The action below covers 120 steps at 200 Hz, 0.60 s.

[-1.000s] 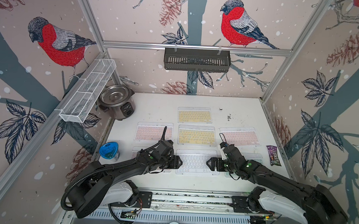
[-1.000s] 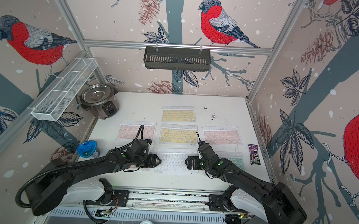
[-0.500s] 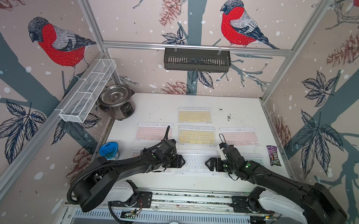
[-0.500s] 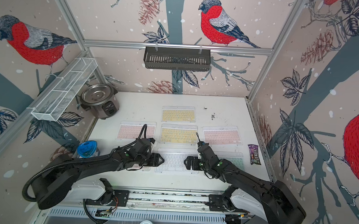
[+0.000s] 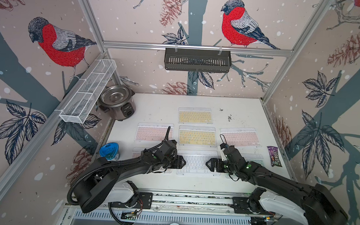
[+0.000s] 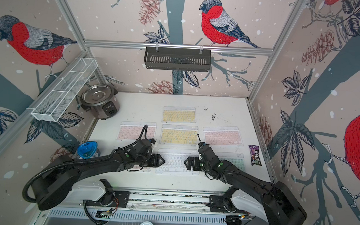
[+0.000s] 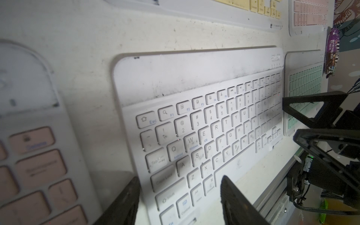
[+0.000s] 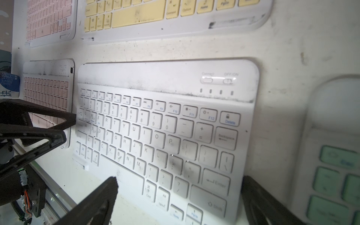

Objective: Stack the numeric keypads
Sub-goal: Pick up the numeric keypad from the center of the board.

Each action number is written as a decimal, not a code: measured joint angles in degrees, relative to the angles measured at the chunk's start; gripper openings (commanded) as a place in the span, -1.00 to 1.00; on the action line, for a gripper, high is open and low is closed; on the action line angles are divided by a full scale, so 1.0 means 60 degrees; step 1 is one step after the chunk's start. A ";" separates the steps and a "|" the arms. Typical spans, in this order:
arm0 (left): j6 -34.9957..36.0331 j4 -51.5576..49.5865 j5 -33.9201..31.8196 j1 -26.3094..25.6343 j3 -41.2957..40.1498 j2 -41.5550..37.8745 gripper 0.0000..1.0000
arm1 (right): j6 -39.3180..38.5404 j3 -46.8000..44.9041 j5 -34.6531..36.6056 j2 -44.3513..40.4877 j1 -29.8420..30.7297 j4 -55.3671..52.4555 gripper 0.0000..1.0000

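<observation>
Tabletop (image 5: 164, 107) is seen in both top views with the keyboards laid flat and unstacked in three rows, though the near row's pink keyboard (image 5: 137, 152) and mint keyboard (image 5: 255, 159) are largely hidden under the left arm (image 5: 117, 169) and right arm (image 5: 277, 181). The white keyboard (image 5: 196, 163) lies between them, flanked at its short ends by the left gripper (image 5: 181, 162), whose jaws are more than half open, and the right gripper (image 5: 209, 164), spread wide. Nothing is held by either, and contact with the keyboard's edges cannot be made out. In the left wrist view the fingers (image 7: 124, 202) are cropped by the frame edge and the nearest keys are blurred.
</observation>
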 measured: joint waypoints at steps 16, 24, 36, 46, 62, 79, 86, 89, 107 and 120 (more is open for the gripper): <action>0.0000 0.0000 -0.0004 -0.0011 0.0000 0.0000 0.31 | 0.0004 0.0000 0.0000 0.0000 0.0000 0.0000 0.99; 0.0000 -0.0004 0.0000 -0.0011 0.0000 -0.0004 0.31 | 0.0004 0.0000 0.0000 0.0000 -0.0004 0.0004 0.99; 0.0000 -0.0004 0.0000 -0.0015 -0.0004 -0.0007 0.31 | 0.0007 0.0000 -0.0004 0.0004 -0.0004 0.0007 0.99; 0.0000 -0.0004 0.0000 -0.0022 -0.0004 -0.0007 0.31 | 0.0007 0.0000 -0.0004 0.0004 -0.0004 0.0011 1.00; 0.0000 0.0004 -0.0004 -0.0029 -0.0007 -0.0004 0.31 | 0.0011 0.0000 -0.0011 0.0011 -0.0004 0.0022 0.99; 0.0000 0.0025 -0.0011 -0.0044 -0.0011 0.0033 0.31 | 0.0011 0.0000 -0.0047 0.0011 -0.0007 0.0025 0.99; 0.0000 0.0055 -0.0011 -0.0051 -0.0015 0.0051 0.31 | 0.0011 0.0000 -0.0066 0.0011 -0.0007 0.0029 0.99; 0.0000 0.0076 -0.0011 -0.0055 -0.0018 0.0058 0.31 | 0.0011 0.0000 -0.0069 0.0007 -0.0015 0.0029 0.99; 0.0000 0.0273 -0.0022 -0.0066 -0.0091 0.0142 0.31 | 0.0047 0.0000 -0.0175 -0.0058 -0.0113 0.0004 1.00; -0.0004 0.0455 -0.0029 -0.0080 -0.0149 0.0171 0.31 | 0.0080 -0.0029 -0.0288 -0.0193 -0.0222 -0.0047 1.00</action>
